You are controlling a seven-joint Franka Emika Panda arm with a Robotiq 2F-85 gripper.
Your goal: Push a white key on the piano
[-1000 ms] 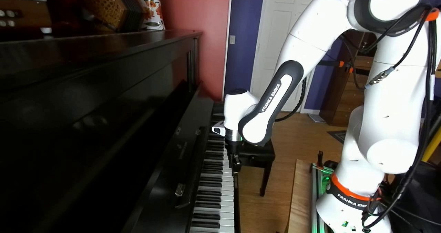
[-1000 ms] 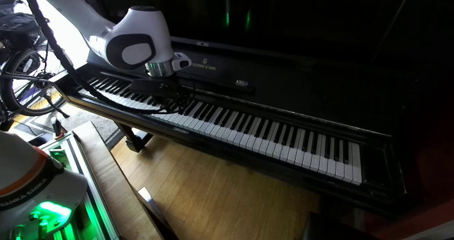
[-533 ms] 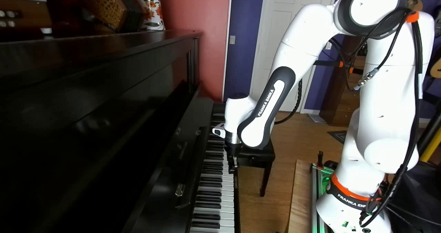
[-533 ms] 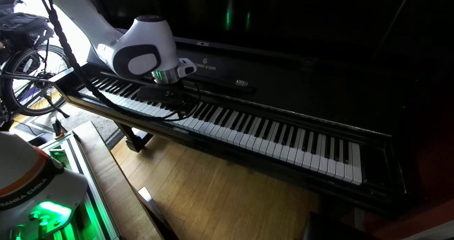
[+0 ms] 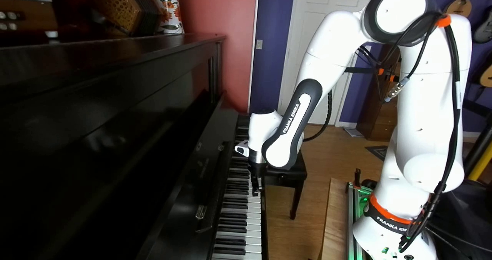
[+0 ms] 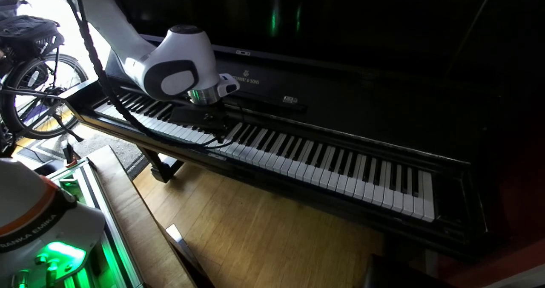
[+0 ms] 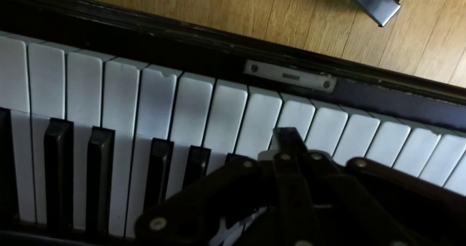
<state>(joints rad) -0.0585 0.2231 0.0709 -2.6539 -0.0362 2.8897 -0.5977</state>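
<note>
The black piano [image 5: 115,83] runs along the left of an exterior view, its lid raised and its row of white and black keys exposed. From above, the wrist view shows several white keys [image 7: 225,115] and shorter black keys [image 7: 159,166]. My gripper [image 7: 289,138] is shut with nothing between its fingers. Its dark tips overlap a white key [image 7: 296,111] in that view; whether they touch it I cannot tell. In both exterior views the gripper [image 5: 256,192] points down over the front part of the keyboard, near its middle.
The piano's front rail carries a metal lock plate [image 7: 289,75] close to the keys. A black bench [image 5: 286,171] stands beyond the gripper. Arm cables [image 6: 96,62] hang across the keyboard's far part. A wooden board [image 5: 333,217] lies beside the robot base. A concertina [image 5: 123,10] rests on the piano top.
My gripper has gone from partly open to shut. The arm has come down toward the keys, shifting rightward and lower in the exterior view that faces the keyboard.
</note>
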